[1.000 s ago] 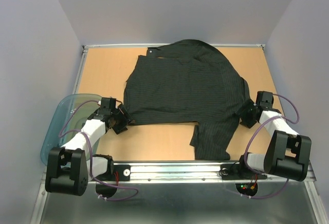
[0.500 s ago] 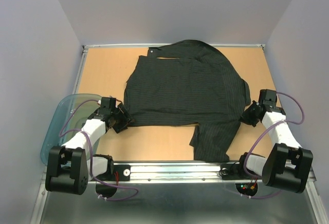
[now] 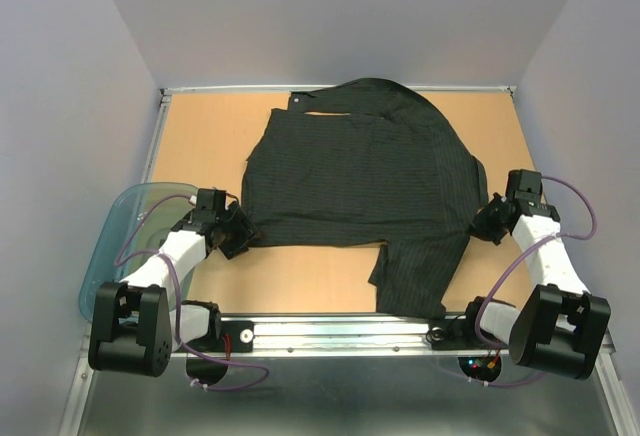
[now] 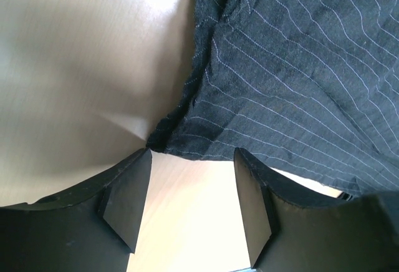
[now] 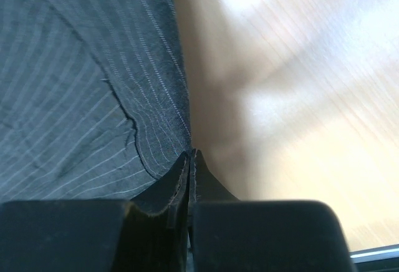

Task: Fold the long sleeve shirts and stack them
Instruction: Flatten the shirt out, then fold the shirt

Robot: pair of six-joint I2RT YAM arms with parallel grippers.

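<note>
We see one black pinstriped shirt (image 3: 360, 181) spread on the wooden table (image 3: 200, 146), with an arm at each side.
The table fills most of the top view. The shirt lies flat across its middle, collar end toward 3 o'clock, with one sleeve trailing toward 5 o'clock near the table's front edge. A translucent blue-grey tub (image 3: 115, 231) sits off the table's side at 8 o'clock. Our left gripper (image 4: 193, 153), at the shirt's 8 o'clock corner, stands released, its fingers (image 4: 128, 197) apart and the hem corner just beyond their tips. Our right gripper (image 5: 189, 156), at the shirt's 3 o'clock edge, is clenched tight, its tips meeting right at the fabric's edge. We cannot tell whether cloth is caught there.
</note>
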